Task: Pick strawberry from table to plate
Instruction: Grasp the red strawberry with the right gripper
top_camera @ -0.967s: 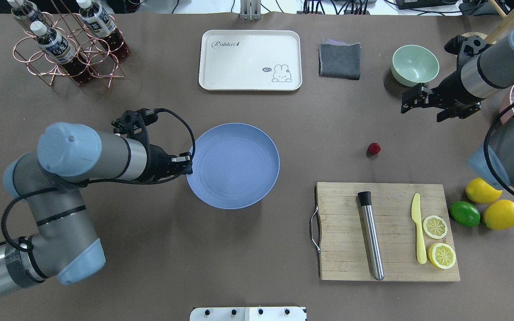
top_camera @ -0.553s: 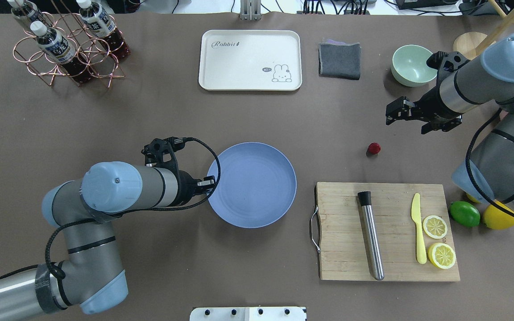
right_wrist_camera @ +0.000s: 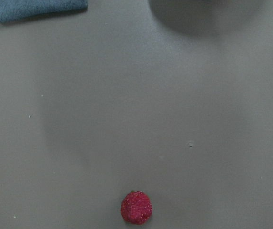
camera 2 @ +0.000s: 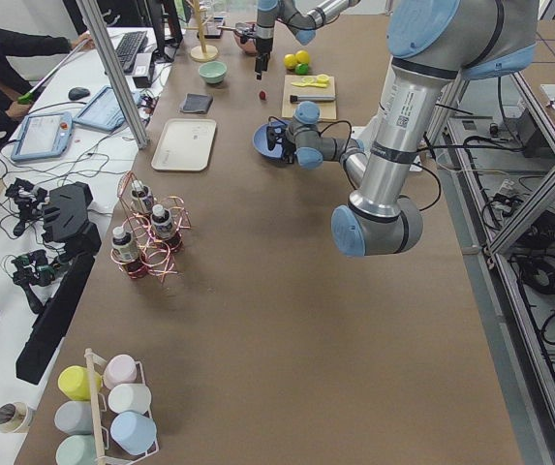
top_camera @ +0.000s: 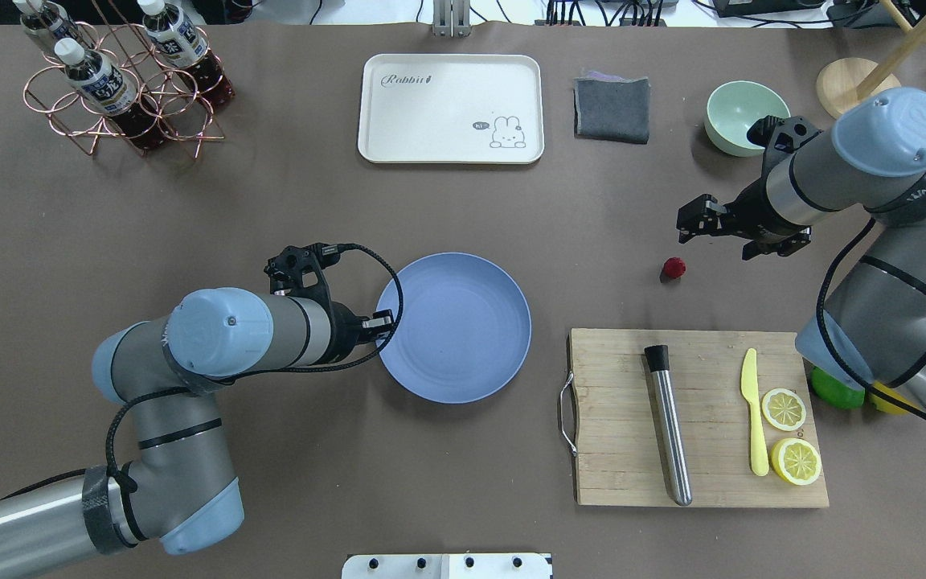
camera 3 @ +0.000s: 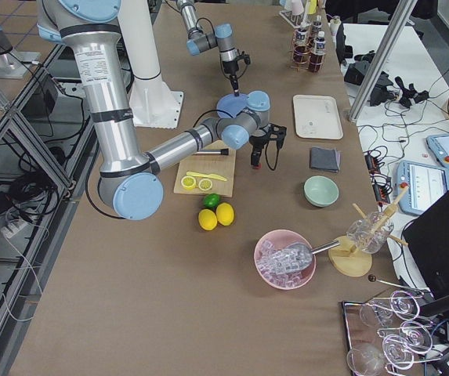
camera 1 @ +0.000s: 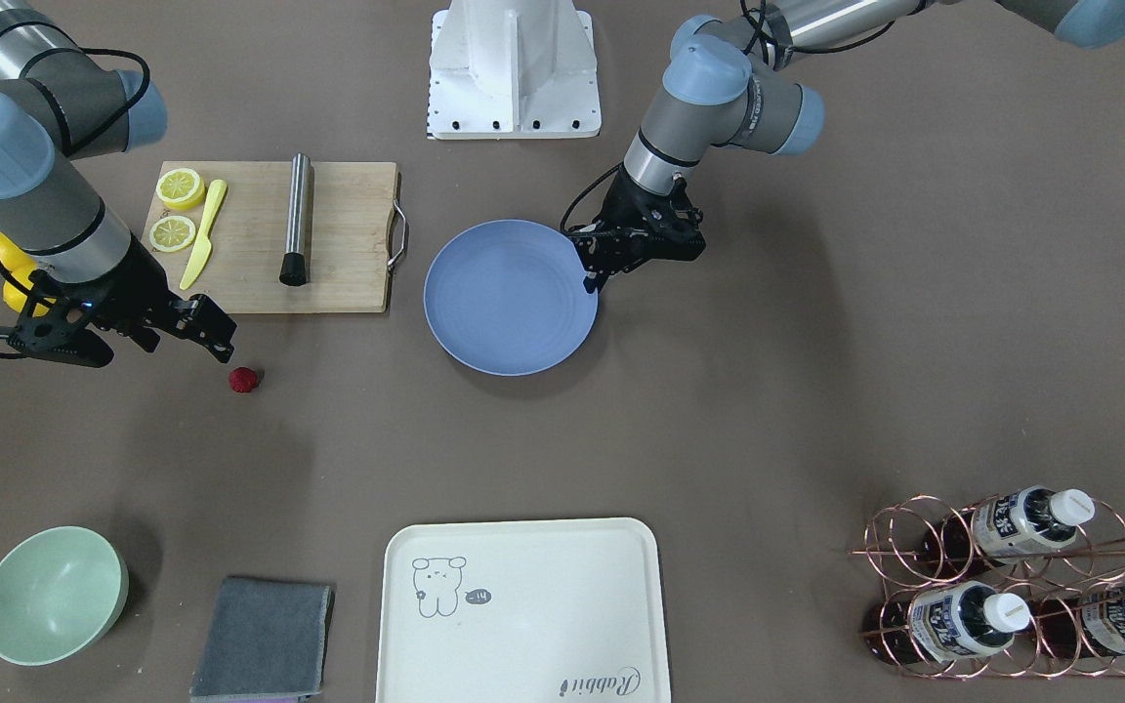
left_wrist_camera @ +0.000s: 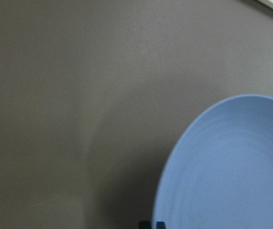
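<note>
The strawberry (top_camera: 674, 268) (camera 1: 243, 380) is a small dark red berry lying on the grey-brown table (top_camera: 575, 241), above the cutting board. It sits low in the right wrist view (right_wrist_camera: 136, 207). My right gripper (top_camera: 682, 226) (camera 1: 223, 348) hovers just up and right of it, open and holding nothing. The blue plate (top_camera: 463, 330) (camera 1: 509, 298) rests flat at the table's middle, empty. My left gripper (top_camera: 383, 328) (camera 1: 590, 277) is shut on the plate's left rim. The rim shows at the lower right of the left wrist view (left_wrist_camera: 231, 167).
A wooden cutting board (top_camera: 704, 354) holds a metal cylinder (top_camera: 669, 426), a yellow knife and two lemon halves. A mint bowl (top_camera: 740, 121), grey cloth (top_camera: 612, 108), cream tray (top_camera: 451, 108) and bottle rack (top_camera: 121, 76) line the far side. A lime (top_camera: 833, 394) shows beside my right arm.
My left gripper has dragged the plate right and toward the robot. My right gripper has moved left and nearer the strawberry, which has not moved.
</note>
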{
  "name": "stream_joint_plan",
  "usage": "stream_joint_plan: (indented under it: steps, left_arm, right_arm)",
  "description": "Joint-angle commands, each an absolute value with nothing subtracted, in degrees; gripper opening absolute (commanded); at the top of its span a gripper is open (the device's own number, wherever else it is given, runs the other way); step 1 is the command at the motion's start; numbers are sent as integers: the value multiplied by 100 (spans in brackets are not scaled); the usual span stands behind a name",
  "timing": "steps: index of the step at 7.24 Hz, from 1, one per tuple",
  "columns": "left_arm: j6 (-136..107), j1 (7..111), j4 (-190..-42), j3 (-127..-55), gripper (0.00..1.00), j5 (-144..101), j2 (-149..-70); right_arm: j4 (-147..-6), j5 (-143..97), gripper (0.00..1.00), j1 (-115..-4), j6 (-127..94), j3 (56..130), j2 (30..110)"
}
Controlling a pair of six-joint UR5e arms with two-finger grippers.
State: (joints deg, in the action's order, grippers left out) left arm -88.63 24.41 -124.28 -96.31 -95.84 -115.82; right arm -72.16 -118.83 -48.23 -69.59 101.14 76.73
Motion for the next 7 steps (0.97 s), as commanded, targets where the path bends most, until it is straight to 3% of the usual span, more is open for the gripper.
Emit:
stream_joint_plan:
  steps: [1, 7]
  left_arm:
    - [-8842, 2749, -12428, -9668, 98, -9807, -11575]
    - [-8604, 3023, -12437, -9659, 98, -10028, -11575]
  right_arm:
    - [-7216, -11717, 100, -4615, -7101, 10099, 7673]
    - [-7216, -11303, 100, -4245, -7137, 9493, 7287]
